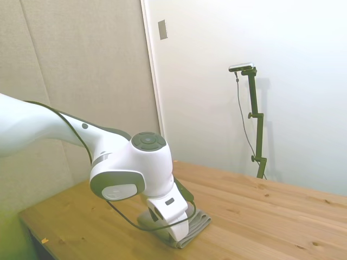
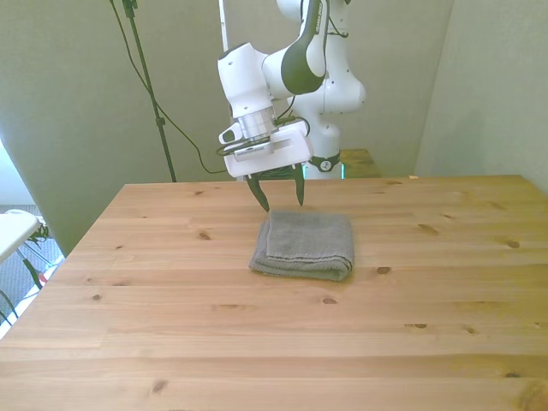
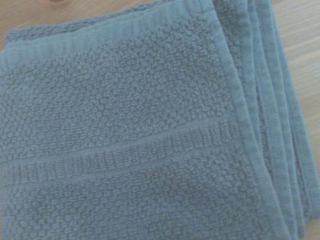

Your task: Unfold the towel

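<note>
Grey terry cloth fills my wrist view: the towel (image 3: 125,130), folded, with a woven band running across its pile and several stacked hems crowding together along one side. A sliver of pale wood shows beyond those hems.

From the front view the towel (image 2: 305,245) lies folded in a thick pad near the middle of the frame, on the wooden counter (image 2: 257,342), its rounded fold facing the lower edge of the picture. My pincer (image 2: 279,200) hangs just above the towel's upper left corner, pointing down, its two dark fingers (image 2: 259,195) spread apart with clear air between them and nothing pinched. The tips sit close to the cloth; I cannot tell whether they touch it.

In the side view my white arm comes in from the left of the frame and my wrist covers much of the towel (image 1: 196,227), which shows in the lower middle.
</note>
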### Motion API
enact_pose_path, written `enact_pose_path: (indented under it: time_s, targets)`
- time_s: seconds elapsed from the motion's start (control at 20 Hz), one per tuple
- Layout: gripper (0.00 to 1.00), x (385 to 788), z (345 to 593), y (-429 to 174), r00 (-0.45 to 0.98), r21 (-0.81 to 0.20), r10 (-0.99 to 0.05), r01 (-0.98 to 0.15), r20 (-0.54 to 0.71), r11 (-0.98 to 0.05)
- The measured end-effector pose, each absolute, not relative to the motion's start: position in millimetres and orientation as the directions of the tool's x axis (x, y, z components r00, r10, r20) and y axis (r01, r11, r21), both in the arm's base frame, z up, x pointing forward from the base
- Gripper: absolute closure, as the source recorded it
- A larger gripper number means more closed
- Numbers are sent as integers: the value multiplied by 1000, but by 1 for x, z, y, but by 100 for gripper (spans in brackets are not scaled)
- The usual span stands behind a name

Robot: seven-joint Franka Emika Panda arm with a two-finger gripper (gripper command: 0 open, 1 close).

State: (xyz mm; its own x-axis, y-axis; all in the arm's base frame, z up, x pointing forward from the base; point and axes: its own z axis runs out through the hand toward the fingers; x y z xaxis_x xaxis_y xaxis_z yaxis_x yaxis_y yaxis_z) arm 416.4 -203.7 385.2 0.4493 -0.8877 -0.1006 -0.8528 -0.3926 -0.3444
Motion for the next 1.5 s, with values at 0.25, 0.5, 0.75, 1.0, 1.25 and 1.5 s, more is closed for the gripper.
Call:
enact_pose_path:
  time_s: [0.25,0.5,0.75,1.0,1.25,1.5]
  targets:
    - [0,418,376,-203,450,-329,-886,-858,-114,-394]
    - [100,421,370,-204,447,-324,-887,-861,-115,-392]
    - [100,425,366,-202,473,-326,-875,-847,-102,-419]
    - [100,425,364,-202,483,-326,-870,-842,-101,-430]
    - [100,426,363,-202,492,-325,-865,-837,-98,-440]
    - [100,427,363,-202,497,-325,-862,-835,-97,-444]
